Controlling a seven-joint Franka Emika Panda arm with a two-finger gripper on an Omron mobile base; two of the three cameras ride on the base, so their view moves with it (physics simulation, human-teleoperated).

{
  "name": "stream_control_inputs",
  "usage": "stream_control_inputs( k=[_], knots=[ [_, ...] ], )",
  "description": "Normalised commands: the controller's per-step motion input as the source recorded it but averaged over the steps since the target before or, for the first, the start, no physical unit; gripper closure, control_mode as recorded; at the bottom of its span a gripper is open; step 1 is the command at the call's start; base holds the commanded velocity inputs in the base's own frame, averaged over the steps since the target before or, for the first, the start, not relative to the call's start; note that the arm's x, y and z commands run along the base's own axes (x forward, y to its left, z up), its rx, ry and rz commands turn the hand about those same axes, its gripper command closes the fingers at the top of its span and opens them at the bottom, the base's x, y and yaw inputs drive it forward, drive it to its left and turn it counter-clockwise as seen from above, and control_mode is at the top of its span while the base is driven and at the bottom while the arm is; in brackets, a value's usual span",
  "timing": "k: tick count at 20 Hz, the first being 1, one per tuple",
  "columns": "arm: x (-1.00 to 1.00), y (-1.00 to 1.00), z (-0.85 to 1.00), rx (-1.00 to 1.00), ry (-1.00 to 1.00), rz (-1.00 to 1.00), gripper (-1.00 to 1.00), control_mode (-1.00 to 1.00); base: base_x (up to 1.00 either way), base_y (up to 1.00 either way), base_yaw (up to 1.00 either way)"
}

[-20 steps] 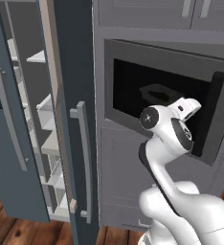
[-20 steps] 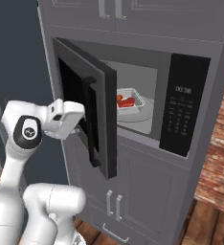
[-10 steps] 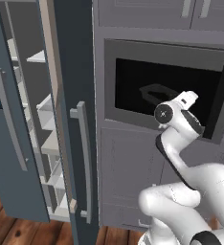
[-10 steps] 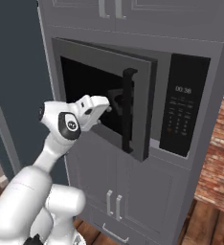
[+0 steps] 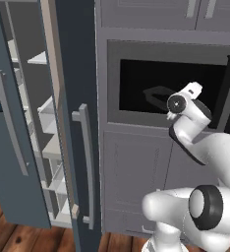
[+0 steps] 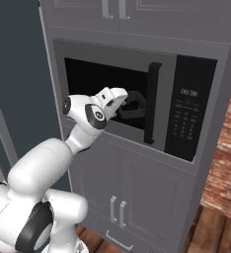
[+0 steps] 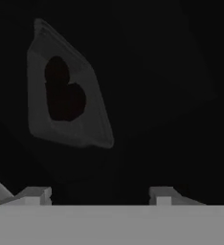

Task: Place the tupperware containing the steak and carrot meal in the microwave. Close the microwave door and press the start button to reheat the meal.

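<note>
Glossy white rounded arm segments, dark joint rings, dark round cap beside the claw

view: dark glass of the microwave door across nearly whole frame, seen close up
tupperware: dim grey outline behind the glass, upper left, tilted in frame, rounded corners + flared rim
steak and carrot meal: dark reddish blobs inside tray, colour muted by glass, pieces not separable
gripper: fingertips at bottom edge, set apart, nothing btwn them
contact w/ glass: can't tell
</note>
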Motion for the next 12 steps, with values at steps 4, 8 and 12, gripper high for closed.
stream_control_inputs(
  k=[4, 8, 12],
  knots=[
    [0.69, -0.07, 0.35, 0.00, 0.07, 0.09, -1.00, -1.00, 0.00, 0.00, 0.00],
    [0.48, 0.00, 0.22, 0.00, 0.08, 0.09, -1.00, -1.00, 0.00, 0.00, 0.00],
    [0.08, 0.00, 0.02, 0.00, 0.07, 0.14, -1.00, -1.00, 0.00, 0.00, 0.00]
  ],
)
